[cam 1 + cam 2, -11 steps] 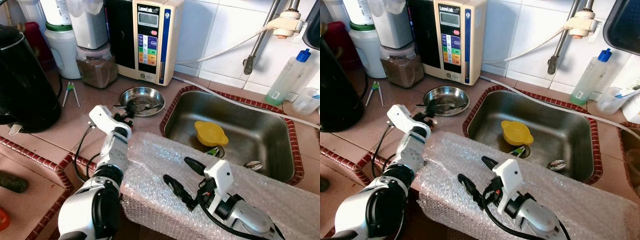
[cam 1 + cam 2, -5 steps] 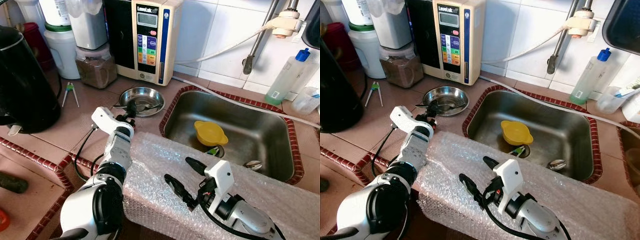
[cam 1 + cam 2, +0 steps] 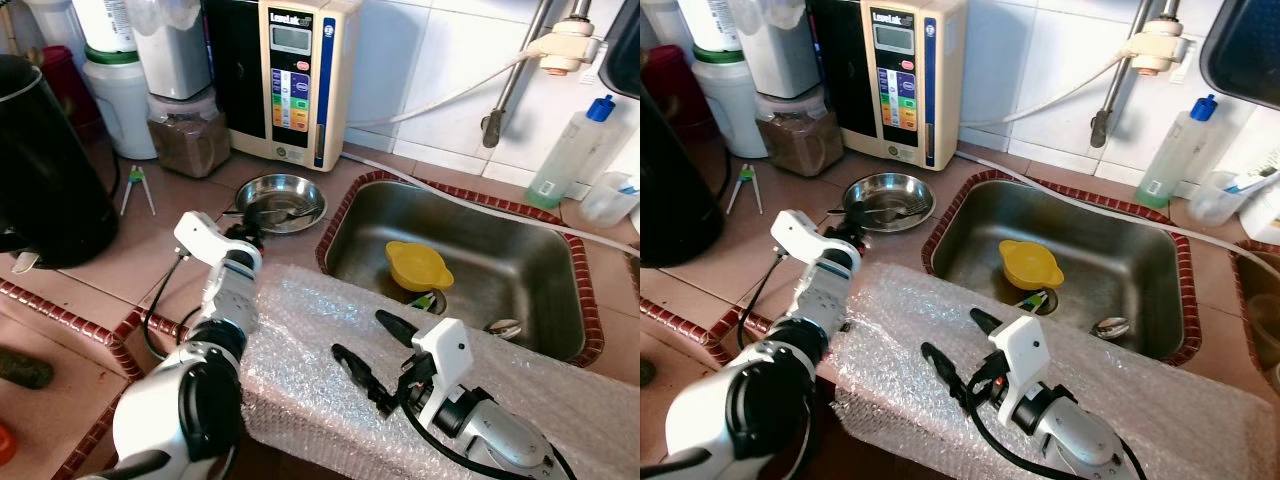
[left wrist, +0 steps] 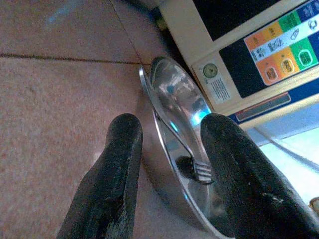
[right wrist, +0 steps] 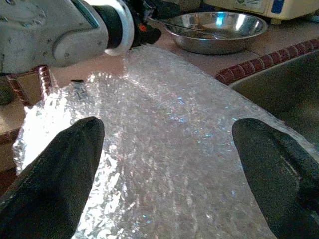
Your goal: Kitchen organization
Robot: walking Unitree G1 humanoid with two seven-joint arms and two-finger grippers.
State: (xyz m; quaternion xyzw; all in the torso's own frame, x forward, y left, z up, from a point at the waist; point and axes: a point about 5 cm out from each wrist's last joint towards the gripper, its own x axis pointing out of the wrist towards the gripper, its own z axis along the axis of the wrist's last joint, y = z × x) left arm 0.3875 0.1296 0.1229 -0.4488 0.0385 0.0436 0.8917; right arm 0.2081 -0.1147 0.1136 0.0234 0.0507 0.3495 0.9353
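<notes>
The left claw [image 4: 167,164] has crept closer to the bowl [image 3: 282,199], fingers spread astride its near rim, the fork [image 4: 185,158] between them; a grasp looks imminent. The right claw [image 5: 169,149] hovers released over the bubble wrap [image 5: 169,124].

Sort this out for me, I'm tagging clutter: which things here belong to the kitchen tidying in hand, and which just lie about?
In hand:
left gripper, open astride the steel bowl rim
fork in that bowl
right gripper, open over the bubble wrap

Lying about:
yellow cup in the sink
kettle
water machine
</notes>
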